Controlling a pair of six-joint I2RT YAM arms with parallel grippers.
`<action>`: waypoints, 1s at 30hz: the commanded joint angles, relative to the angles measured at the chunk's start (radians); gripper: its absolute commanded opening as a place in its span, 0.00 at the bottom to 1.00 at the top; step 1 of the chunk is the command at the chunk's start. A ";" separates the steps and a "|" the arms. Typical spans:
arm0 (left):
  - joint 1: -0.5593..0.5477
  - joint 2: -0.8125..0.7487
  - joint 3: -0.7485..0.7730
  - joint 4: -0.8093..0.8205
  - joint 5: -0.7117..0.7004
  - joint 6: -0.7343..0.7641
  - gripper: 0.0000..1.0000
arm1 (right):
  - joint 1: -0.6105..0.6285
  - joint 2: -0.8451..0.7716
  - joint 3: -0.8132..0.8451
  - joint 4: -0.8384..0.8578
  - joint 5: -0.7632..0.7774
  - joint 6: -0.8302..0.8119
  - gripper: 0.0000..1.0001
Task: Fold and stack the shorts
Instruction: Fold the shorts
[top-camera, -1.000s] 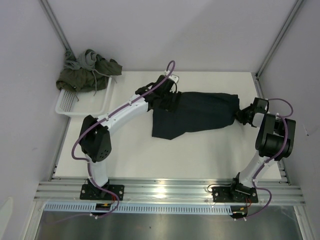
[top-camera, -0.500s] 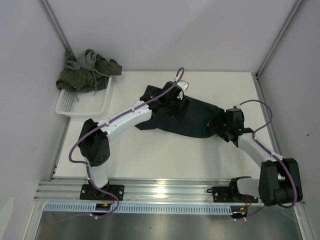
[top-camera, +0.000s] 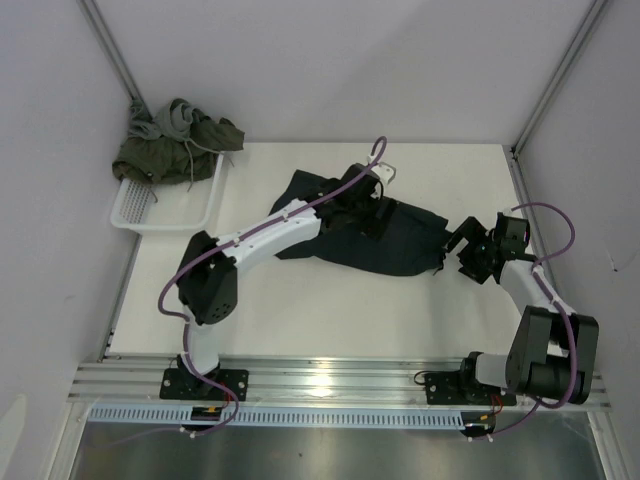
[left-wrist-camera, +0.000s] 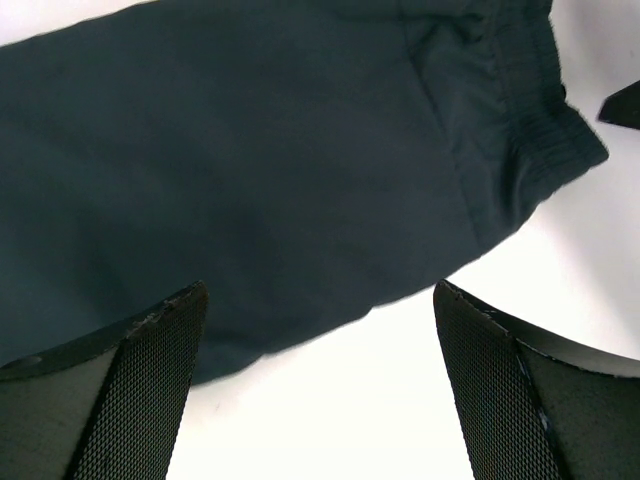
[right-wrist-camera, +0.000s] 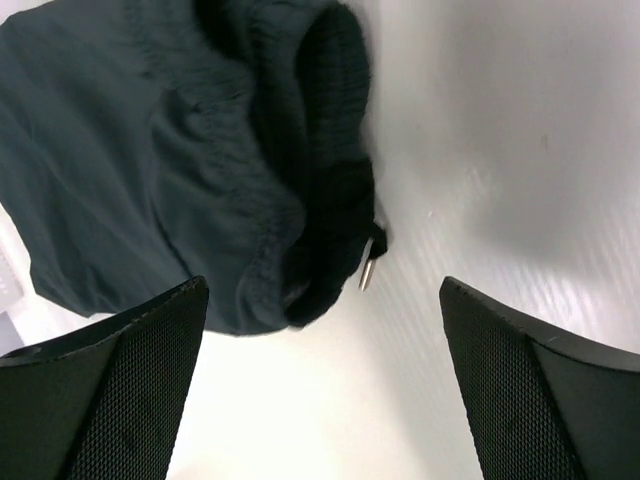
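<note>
White tabletop (top-camera: 300, 310) between pale walls is what I work on, with a white plastic mesh basket (top-camera: 135, 215) at its far left corner as my marker. An olive green heap of soft shorts (top-camera: 180, 150) sits piled over the basket's far rim; whether a greyer pair is mixed into it I cannot tell. To the right of the basket, about mid-table, the dark navy cloth shorts (top-camera: 405, 245) lie loosely spread and rumpled, not yet neatly folded. My left gripper (left-wrist-camera: 318, 300) hangs over the near edge of that cloth with its jaws spread wide and nothing between them. My right gripper (right-wrist-camera: 322, 290), at the end of the shorts farthest from the basket, is equally wide apart and empty, looking down on the ribbed elastic waistband (right-wrist-camera: 330, 150) and a small metal drawstring tip (right-wrist-camera: 368, 268). I judge this cloth light, limp and rather slick, sure to sag between holds. The thick waistband is the firmest place to pinch, with the other hold at a leg hem.
</note>
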 joint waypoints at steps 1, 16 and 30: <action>-0.022 0.080 0.110 0.027 0.025 -0.026 0.95 | -0.056 0.098 0.050 0.128 -0.142 -0.072 1.00; 0.006 0.412 0.463 0.096 0.064 -0.132 0.95 | -0.078 0.402 0.151 0.409 -0.226 -0.009 0.92; 0.006 0.558 0.482 0.104 0.143 -0.184 0.93 | -0.072 0.576 0.162 0.541 -0.376 0.020 0.88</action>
